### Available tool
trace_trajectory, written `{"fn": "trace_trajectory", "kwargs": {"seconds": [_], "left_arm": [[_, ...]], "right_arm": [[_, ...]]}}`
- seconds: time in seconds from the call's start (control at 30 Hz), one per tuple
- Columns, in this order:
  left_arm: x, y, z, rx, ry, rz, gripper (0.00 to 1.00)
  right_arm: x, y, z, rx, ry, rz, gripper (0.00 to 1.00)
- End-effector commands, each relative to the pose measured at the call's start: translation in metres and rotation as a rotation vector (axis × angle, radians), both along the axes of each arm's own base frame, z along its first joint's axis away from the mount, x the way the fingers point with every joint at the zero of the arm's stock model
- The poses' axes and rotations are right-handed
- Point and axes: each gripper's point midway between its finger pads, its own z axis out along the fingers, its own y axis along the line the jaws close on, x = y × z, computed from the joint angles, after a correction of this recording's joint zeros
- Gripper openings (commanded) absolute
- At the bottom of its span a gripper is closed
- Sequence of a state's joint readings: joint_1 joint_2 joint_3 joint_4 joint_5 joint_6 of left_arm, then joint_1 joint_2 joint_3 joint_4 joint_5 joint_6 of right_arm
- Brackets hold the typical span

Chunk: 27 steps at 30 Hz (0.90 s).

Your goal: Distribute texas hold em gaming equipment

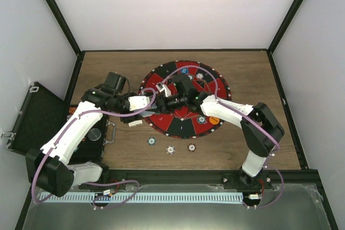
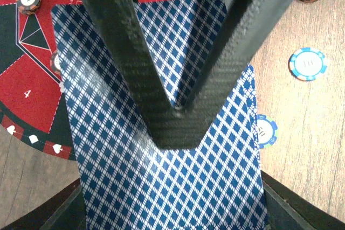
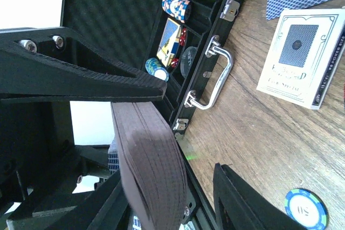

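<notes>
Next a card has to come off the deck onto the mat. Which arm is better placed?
Right, probably. The left gripper is around the deck, so occupied; the right gripper stands open with the deck's edge between its fingers.

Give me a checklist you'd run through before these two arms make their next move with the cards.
1. Left tool has its fingers spread wide on either side of the playing cards: ok.
2. Left tool actually gripping them: cannot tell, the contact is hidden.
3. Right tool clamped on the cards: not ok; its fingers straddle their edge, with a gap showing on one side.
4. Poker mat lies under the right tool: ok.
5. Three poker chips on the table lie clear of both tools: ok.
6. How many cards would come off: cannot tell.
</notes>
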State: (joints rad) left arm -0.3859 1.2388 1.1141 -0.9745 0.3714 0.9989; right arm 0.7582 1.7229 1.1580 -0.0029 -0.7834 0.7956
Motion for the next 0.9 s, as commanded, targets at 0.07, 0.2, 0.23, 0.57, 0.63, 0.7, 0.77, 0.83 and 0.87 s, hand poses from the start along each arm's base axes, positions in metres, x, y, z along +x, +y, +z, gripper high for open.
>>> {"fn": "trace_trajectory", "kwargs": {"seconds": [0.07,0.2,0.23,0.57,0.63,0.7,0.77,0.83,0.87], "left_arm": [[0.000,-0.003,0.013,-0.047,-0.021,-0.008,0.04],[0.000,-0.004,0.010,-0.051,-0.016,-0.003,0.04],[0.000,-0.004,0.008,-0.048,-0.013,-0.001,0.04],[0.001,0.000,-0.002,-0.020,0.003,0.014,0.04],[0.001,0.001,-0.004,-0.015,0.005,0.015,0.04],[0.002,0.002,-0.006,-0.010,0.008,0.019,0.04],[0.003,0.002,-0.007,-0.007,0.011,0.024,0.04],[0.003,0.003,-0.008,-0.005,0.016,0.029,0.04],[0.003,0.003,-0.009,-0.006,0.018,0.030,0.04]], "right_arm": [[0.008,-0.021,-0.009,-0.059,0.025,-0.066,0.41],[0.002,-0.018,0.014,0.007,0.021,-0.036,0.43],[0.001,-0.018,0.018,0.017,0.018,-0.032,0.45],[-0.002,-0.032,0.028,0.035,0.013,-0.053,0.43],[-0.002,-0.033,0.032,0.039,0.010,-0.056,0.39],[0.000,-0.034,0.032,0.035,0.007,-0.066,0.34],[0.000,-0.036,0.032,0.027,0.007,-0.073,0.29],[0.000,-0.037,0.031,0.021,0.008,-0.075,0.25],[0.000,-0.037,0.030,0.016,0.010,-0.076,0.25]]}}
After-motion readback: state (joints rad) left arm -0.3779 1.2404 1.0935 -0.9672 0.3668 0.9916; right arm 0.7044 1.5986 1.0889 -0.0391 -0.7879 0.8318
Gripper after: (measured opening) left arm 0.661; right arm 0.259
